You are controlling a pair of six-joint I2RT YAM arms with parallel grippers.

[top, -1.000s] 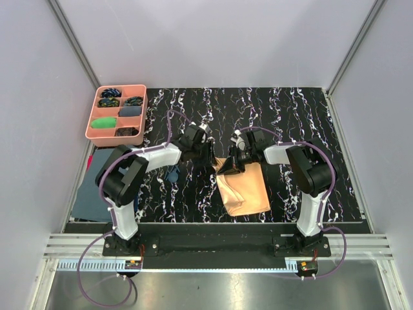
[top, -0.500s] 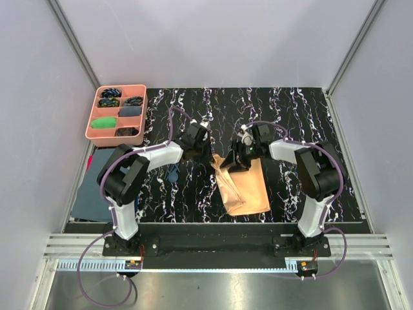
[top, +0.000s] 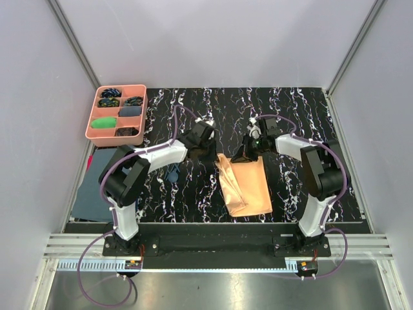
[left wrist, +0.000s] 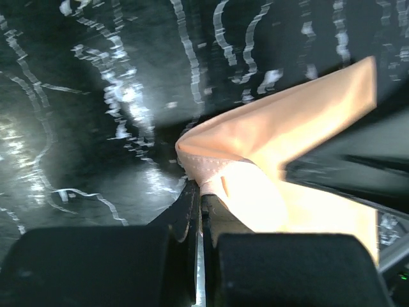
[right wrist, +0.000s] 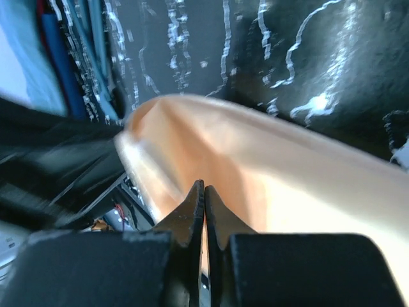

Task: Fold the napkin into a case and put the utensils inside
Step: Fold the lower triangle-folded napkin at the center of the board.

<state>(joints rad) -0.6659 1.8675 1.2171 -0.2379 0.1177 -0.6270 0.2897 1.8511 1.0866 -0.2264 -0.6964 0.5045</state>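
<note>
Left claw (left wrist: 199,193), right claw (right wrist: 204,194) — both moved back, only left pinching napkin (top: 248,187) — edge wider

No legible text, label, brand, number or sign in any view.

The napkin (top: 245,187) is a plain, shiny peach-orange. The counter (top: 187,194) under it is black with white marble-like veins. Far left of the napkin, a salmon-pink tray (top: 91,124) holds one bright green bundle (top: 103,122) among dark ones. Nearer, a cloth (top: 87,187) is dark blue-grey.
</note>
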